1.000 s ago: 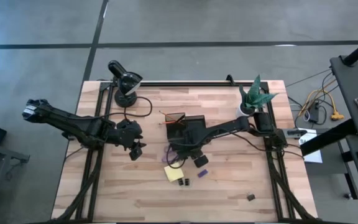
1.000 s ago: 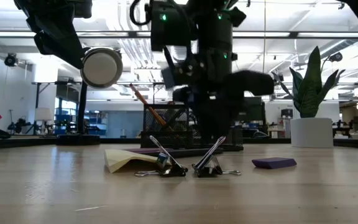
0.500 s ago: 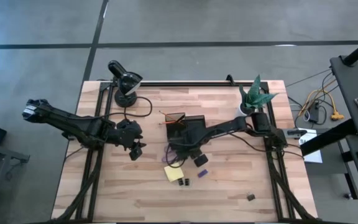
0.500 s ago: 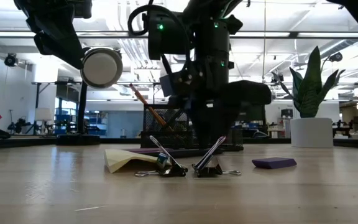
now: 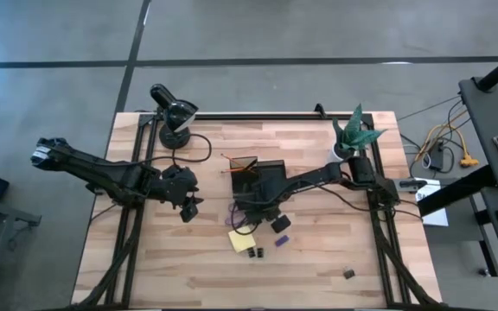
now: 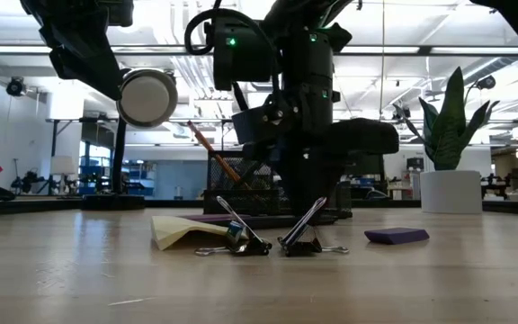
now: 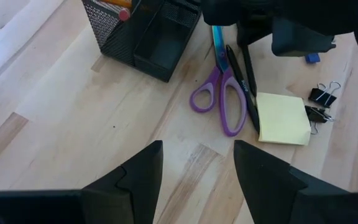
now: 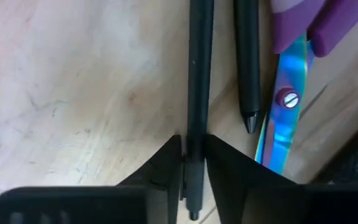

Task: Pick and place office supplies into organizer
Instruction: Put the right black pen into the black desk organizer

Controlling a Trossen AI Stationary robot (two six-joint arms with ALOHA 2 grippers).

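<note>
**A:** What's on your table (image 5: 145,268)?

**B:** Biggest first: my two arms. My left gripper (image 5: 190,208) hangs over bare wood left of centre, fingers apart, holding nothing. My right gripper (image 5: 251,210) is down just in front of the organizer (image 5: 262,180), the dark mesh box near the middle of the table.

**A:** And that right claw?

**B:** Its fingers (image 8: 166,168) are pinched on a thin black pen (image 8: 199,81) that lies flat on the wood. A second black pen (image 8: 247,62) lies just beside it, and next to that the scissors (image 7: 224,93), purple handles and shiny blades.

**A:** The smaller things?

**B:** The yellow sticky-note pad (image 7: 283,118) lies by the scissor handles, touching a pen. Two black binder clips (image 6: 268,236) sit just beside the pad. A small purple block (image 6: 397,236) lies apart, to the right. One more clip (image 5: 349,274) sits alone near the front right corner.
</note>
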